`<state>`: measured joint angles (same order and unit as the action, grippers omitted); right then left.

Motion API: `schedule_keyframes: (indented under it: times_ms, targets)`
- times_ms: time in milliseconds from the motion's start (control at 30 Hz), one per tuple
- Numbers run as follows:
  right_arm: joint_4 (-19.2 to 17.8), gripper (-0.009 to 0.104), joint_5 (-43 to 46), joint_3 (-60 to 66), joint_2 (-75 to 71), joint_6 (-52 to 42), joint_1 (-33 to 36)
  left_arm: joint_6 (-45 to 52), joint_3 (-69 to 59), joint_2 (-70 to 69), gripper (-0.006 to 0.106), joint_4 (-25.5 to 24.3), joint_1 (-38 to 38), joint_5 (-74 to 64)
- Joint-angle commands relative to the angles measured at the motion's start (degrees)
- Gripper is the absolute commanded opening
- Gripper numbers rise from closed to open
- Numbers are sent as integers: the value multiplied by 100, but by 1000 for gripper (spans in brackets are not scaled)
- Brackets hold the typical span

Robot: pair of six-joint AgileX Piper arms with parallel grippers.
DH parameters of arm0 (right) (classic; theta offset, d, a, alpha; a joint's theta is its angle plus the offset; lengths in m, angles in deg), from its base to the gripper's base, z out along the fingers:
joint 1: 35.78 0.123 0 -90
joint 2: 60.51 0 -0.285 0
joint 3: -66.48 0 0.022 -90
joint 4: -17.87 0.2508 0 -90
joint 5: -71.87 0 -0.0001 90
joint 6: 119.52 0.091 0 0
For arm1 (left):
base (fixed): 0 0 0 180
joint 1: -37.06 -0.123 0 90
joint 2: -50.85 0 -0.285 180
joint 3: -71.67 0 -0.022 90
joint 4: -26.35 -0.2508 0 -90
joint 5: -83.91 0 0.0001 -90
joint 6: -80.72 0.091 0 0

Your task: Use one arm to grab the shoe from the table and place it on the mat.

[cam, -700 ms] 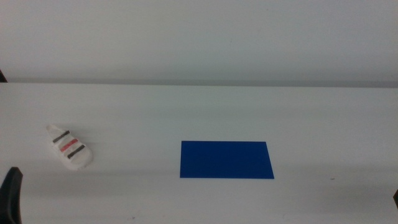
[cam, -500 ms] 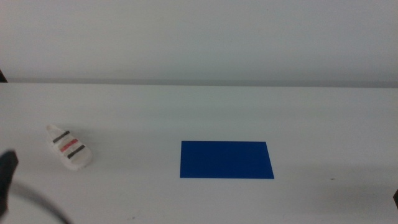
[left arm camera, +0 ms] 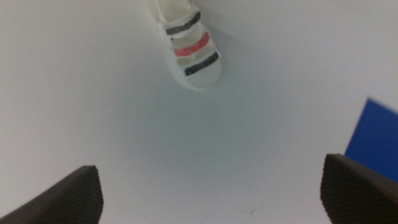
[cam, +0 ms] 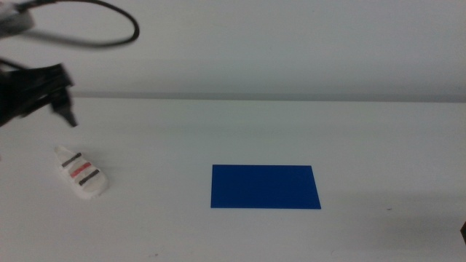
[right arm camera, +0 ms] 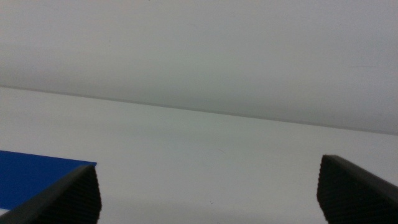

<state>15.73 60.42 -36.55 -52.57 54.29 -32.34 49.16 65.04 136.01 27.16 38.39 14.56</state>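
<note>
On the table's left side: the shoe lies flat on the white table, sole down, its two dark grey straps either side of a red one.
Mat: the blue mat lies flat near the table's middle, well apart from the shoe, with nothing resting on it.
Left arm: the arm reaches in from the left, blurred, a black cable looping above it.
Left gripper: the left gripper hangs above the shoe with its jaws spread wide and nothing between them.
Left wrist view only: it shows the shoe from above, and a corner of the mat off to one side.
Right gripper: the right gripper waits raised at the table's right, jaws wide apart and bare, out of the middle view.
Open room: bare tabletop runs between the shoe and the mat.
</note>
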Motion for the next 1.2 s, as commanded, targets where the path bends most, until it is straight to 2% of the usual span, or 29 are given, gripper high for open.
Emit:
schedule_keyframes:
  times_ms: [0, 133, 333, 400, 767, 1167]
  targets:
    - [-8, 93, 39, 244, -216, -1, -2, -597, 348, 654, 94, 13, 49, -388]
    - [-8, 93, 39, 244, -216, -1, -2, -679, 512, 1323, 94, -227, 39, -135]
    - [-8, 93, 39, 244, -216, -1, -2, -1798, 512, 1896, 94, -677, 39, 326]
    - [-8, 93, 39, 244, -216, -1, -2, -1815, 512, 2051, 94, -832, 39, 699]
    - [-8, 93, 39, 244, -216, -1, -2, -1608, 512, 2888, 94, -535, -190, 1322]
    - [-8, 93, 39, 244, -216, -1, -2, -1694, 512, 3529, 94, -486, -190, 1879]
